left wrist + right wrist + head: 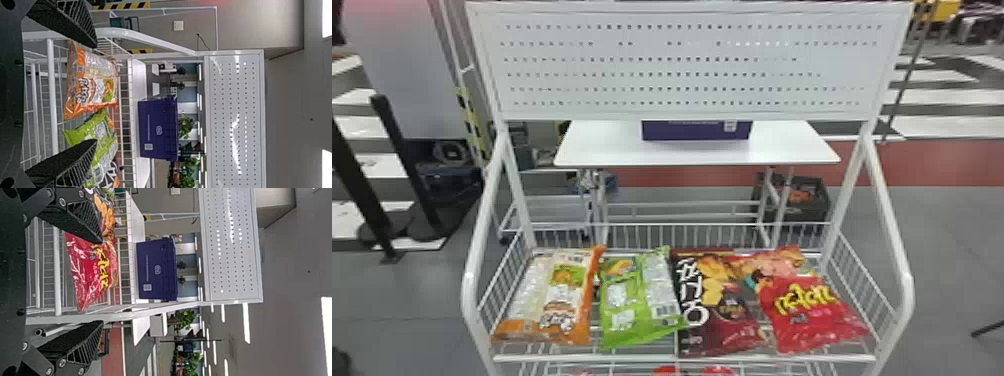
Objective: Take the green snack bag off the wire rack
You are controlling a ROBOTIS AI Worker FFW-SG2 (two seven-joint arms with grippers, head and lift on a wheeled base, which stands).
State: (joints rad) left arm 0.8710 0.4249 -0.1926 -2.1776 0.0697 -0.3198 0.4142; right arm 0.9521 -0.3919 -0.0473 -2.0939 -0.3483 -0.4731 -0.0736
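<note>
The green snack bag (639,300) lies on the wire rack (682,358), between an orange-and-white bag and a dark brown one. In the left wrist view the same green bag (94,131) shows beyond my left gripper (96,92), which stands open with its fingers well apart and nothing between them. My right gripper (102,282) is open too, its fingers spread before the right end of the rack, in front of the red bag and holding nothing.
The orange-and-white bag (557,300), the brown bag (719,310) and the red bag (807,310) share the shelf. White side rails flank it, and a perforated panel (682,65) rises above. Behind stands a white table (602,150) with a purple box (696,131).
</note>
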